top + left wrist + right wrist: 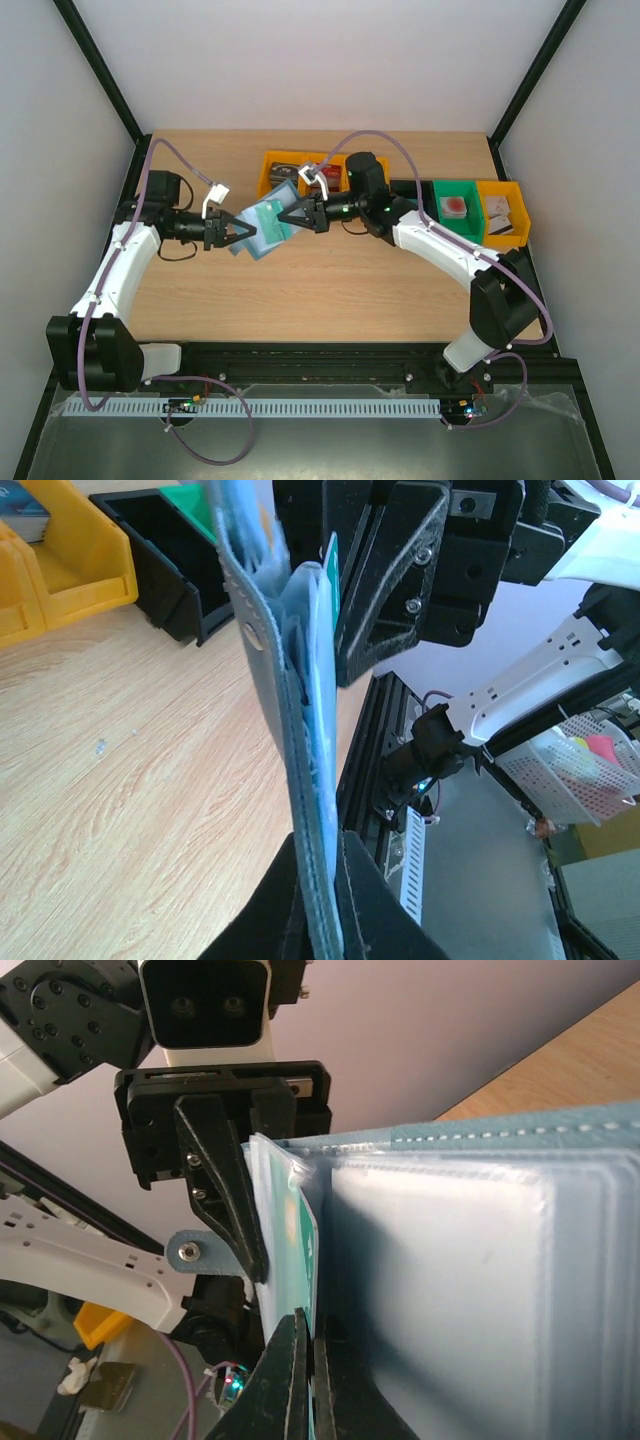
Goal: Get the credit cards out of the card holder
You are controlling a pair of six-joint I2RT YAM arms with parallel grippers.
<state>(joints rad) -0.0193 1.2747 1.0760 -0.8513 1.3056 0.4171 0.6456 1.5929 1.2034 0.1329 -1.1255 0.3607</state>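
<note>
A light blue card holder hangs open in the air between my two grippers, above the table's middle. My left gripper is shut on its stitched edge. My right gripper is shut on a green credit card that sticks out of a clear sleeve of the holder. In the left wrist view the green card's edge shows beside the right gripper's fingers. Other cards are hidden inside the sleeves.
Yellow bins stand at the back centre. A black bin, a green bin and a yellow bin stand at the back right, with small items in the green and yellow ones. The table's front edge is a black rail.
</note>
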